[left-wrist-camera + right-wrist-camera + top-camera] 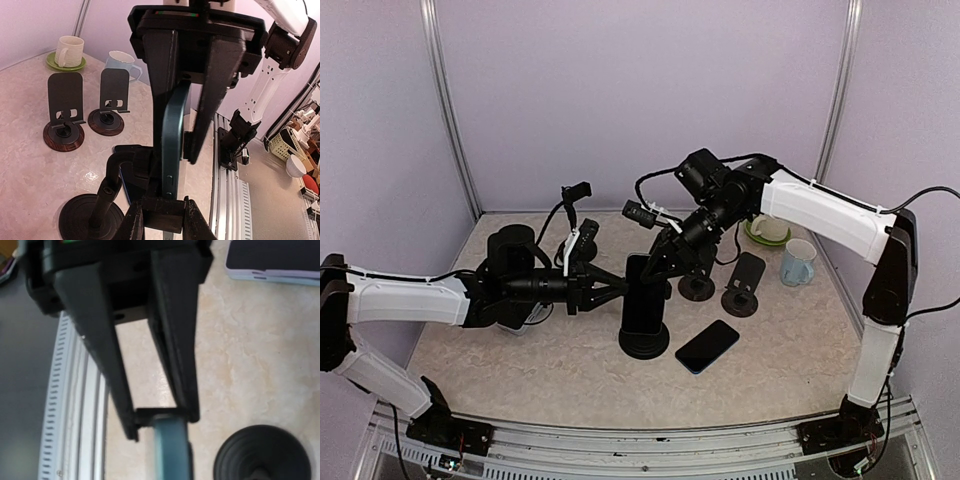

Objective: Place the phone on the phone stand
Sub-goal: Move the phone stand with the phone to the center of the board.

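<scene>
Phone (645, 300): teal-edged, upright against the phone stand (644, 346), middle of the tabletop (520, 375). My left jaws: clenched on it from the left. My right jaws: grasping its upper end.

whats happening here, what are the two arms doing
Both arms are on one phone, held upright over a black phone stand mid-table. The right gripper pinches its top edge and the left gripper grips its side edge. Whether it is seated in the stand yet cannot be told. A second phone lies flat nearby, untouched.
</scene>
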You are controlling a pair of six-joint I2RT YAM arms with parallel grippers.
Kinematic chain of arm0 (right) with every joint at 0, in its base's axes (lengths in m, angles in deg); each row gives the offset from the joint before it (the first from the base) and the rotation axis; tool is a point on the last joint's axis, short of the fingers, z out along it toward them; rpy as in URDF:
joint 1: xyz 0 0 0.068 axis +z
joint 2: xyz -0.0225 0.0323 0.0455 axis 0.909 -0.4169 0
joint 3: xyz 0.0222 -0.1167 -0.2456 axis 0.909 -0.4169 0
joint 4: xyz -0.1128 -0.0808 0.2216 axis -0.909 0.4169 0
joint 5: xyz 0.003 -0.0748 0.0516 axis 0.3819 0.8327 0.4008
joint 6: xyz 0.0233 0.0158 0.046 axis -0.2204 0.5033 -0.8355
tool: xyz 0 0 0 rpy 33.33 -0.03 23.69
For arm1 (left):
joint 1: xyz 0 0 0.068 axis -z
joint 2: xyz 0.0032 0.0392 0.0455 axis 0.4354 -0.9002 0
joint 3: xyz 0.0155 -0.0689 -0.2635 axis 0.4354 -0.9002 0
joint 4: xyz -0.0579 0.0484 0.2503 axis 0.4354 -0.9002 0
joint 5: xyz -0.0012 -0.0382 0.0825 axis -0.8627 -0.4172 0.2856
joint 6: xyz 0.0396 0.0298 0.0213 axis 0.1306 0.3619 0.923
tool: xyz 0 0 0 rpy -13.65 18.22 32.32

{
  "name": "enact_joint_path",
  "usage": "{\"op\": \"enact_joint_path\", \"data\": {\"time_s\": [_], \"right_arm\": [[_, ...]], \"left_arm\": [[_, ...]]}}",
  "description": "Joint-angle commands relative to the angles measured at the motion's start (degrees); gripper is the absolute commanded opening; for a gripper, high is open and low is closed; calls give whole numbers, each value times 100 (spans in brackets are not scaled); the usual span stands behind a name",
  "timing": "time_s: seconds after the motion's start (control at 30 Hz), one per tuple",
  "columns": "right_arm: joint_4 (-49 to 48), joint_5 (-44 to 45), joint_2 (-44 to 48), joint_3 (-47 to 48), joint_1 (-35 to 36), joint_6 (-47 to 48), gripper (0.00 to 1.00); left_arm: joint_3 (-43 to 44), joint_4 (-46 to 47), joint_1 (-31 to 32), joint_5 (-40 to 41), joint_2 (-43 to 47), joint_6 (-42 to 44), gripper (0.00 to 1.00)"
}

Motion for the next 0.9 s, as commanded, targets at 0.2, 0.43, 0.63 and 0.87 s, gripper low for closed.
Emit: {"op": "enact_joint_path", "data": {"time_s": [0.2,0.43,0.63,0.87], "right_arm": [[112,807,-224,69,113,-312,0],[-55,1460,5,-44,169,-171,0],[-24,1348,-6,39,251,-118,4],[-116,848,190,105,253,-127,60]], "left_arm": [[59,-94,101,236,167,169,0],[188,-322,84,191,171,186,0],[182,-187,93,171,126,120,0],[172,-133,88,214,183,122,0]]}}
